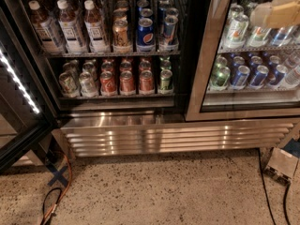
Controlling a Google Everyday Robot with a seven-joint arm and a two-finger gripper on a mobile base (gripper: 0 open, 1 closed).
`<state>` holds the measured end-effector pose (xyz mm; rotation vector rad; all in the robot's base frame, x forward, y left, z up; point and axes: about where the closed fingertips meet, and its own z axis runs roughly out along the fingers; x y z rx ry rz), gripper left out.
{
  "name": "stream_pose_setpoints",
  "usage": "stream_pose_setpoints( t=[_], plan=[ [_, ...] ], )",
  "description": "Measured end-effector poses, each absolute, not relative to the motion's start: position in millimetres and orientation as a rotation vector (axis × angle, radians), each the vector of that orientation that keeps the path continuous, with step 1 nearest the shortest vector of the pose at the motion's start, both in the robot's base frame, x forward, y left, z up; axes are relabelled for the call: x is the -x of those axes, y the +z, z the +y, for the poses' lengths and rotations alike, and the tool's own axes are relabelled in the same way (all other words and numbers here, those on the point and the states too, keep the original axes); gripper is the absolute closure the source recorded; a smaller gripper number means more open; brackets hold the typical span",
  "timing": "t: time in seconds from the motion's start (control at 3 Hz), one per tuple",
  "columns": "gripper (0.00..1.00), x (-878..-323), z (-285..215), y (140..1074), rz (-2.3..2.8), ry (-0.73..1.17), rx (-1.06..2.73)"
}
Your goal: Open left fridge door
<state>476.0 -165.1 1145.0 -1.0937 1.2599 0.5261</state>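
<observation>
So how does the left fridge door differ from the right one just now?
The left fridge door stands wide open, angled out at the left edge; the right door is shut. The left fridge door shows its dark inner side with a lit white strip; the right door shows only its outer face. Both look glass-paned. The tool hovers at the top right, in front of the right door.

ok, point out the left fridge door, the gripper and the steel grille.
left fridge door (19, 84): camera view, on its white LED strip, far left.
gripper (277, 13): camera view, on its pale body, top right.
steel grille (178, 137): camera view, on a middle slat.
</observation>
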Motion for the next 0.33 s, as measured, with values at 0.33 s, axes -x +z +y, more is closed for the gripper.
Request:
stream_pose_setpoints(
  t=[0.33],
  plan=[
    [0.00, -476.0, -165.1, 1145.0, 1.260, 0.526, 1.094]
  ],
)
